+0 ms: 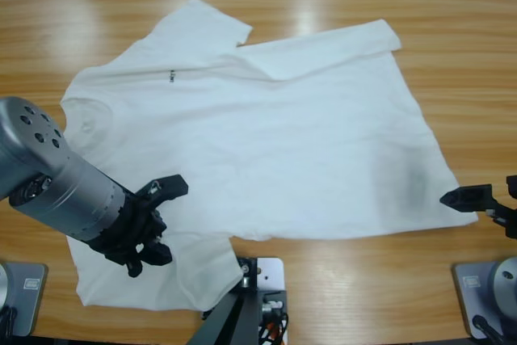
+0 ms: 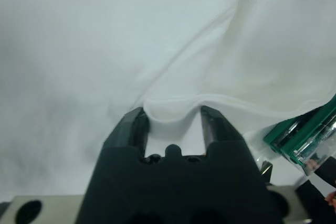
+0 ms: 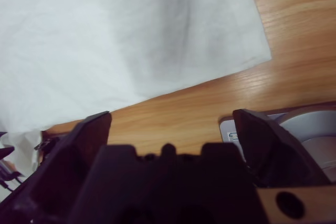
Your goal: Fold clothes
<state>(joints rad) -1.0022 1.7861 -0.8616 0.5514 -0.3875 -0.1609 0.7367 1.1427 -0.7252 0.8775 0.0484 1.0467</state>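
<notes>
The left arm comes in low from the side edge of the high view, its thick silver forearm slanting inward to the left gripper (image 1: 153, 220), whose two black jaws stand a little apart with a fold of the T-shirt (image 1: 266, 135) bunched between them. The right arm shows only its tip at the opposite edge, where the right gripper (image 1: 485, 204) has its jaws spread wide, with nothing between them, just outside the cloth's corner.
</notes>
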